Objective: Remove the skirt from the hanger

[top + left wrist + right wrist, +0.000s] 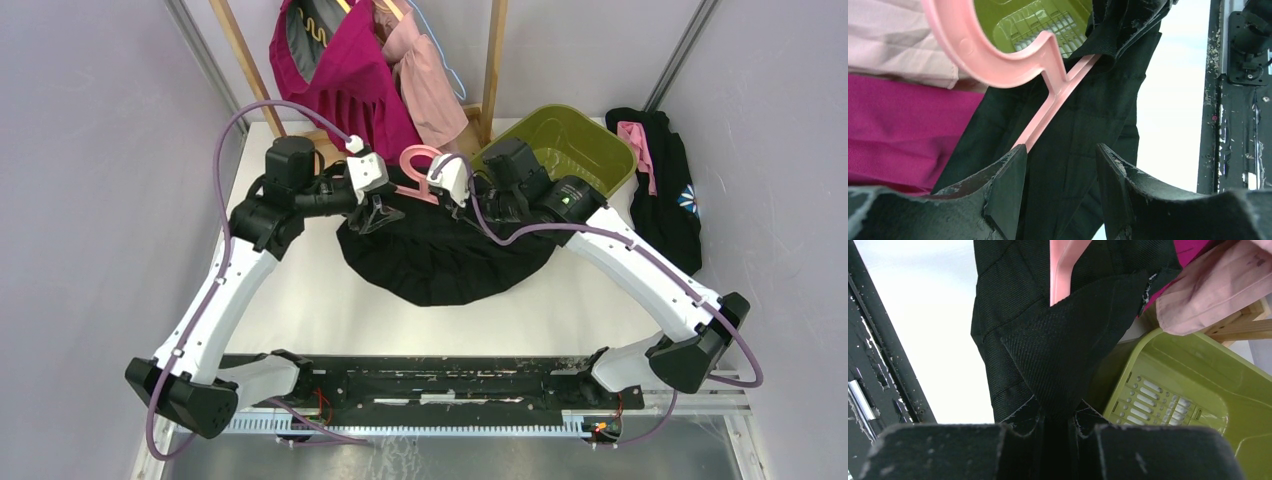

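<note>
The black skirt [440, 255] droops onto the white table, its top still on the pink hanger [420, 165]. My right gripper [1055, 415] is shut on a fold of the skirt [1068, 340] just below the hanger's bar [1063, 265]; from above it sits at the skirt's right top [462, 205]. My left gripper [1060, 165] stands open at the skirt's left top [376, 215]. Skirt cloth [1083, 115] lies behind its gap, and the hanger's bar [1048, 110] runs down to the left fingertip [1010, 170]. Whether that finger touches the bar is unclear.
A green basket [575, 150] stands at the back right, close to the right wrist. Magenta [345, 80] and pale pink [430, 90] garments hang on a wooden rack [492, 60] behind the hanger. A black garment [665, 190] lies at the far right edge.
</note>
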Action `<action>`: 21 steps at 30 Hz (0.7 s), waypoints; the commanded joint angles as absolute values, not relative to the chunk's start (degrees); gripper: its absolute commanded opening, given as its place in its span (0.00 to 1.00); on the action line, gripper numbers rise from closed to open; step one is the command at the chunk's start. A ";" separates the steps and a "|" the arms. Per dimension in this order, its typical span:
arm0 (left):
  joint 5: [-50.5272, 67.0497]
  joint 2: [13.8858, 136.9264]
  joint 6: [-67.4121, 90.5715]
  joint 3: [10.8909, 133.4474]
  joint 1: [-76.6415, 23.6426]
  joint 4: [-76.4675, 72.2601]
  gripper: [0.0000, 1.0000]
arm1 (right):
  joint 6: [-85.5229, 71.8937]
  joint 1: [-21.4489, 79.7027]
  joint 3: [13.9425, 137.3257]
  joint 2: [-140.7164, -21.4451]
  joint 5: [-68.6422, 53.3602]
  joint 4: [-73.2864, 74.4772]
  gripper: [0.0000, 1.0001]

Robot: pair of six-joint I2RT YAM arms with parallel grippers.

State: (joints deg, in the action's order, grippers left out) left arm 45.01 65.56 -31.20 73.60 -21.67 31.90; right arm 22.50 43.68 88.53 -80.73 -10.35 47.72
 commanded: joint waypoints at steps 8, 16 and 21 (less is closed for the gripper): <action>50.68 70.25 -39.32 78.27 -23.32 32.53 0.58 | 24.75 47.58 93.98 -81.47 -10.74 47.16 0.01; 47.40 69.92 -43.58 78.33 -24.10 34.09 0.57 | 25.50 48.16 93.88 -81.39 -10.05 48.54 0.01; 47.09 66.64 -43.63 77.90 -24.12 34.55 0.58 | 25.74 48.16 91.98 -80.40 -8.73 47.74 0.01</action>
State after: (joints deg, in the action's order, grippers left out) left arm 49.39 69.95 -39.77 76.07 -24.25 37.36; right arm 23.94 46.70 90.94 -82.48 -6.33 50.59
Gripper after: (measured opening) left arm 0.577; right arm 0.158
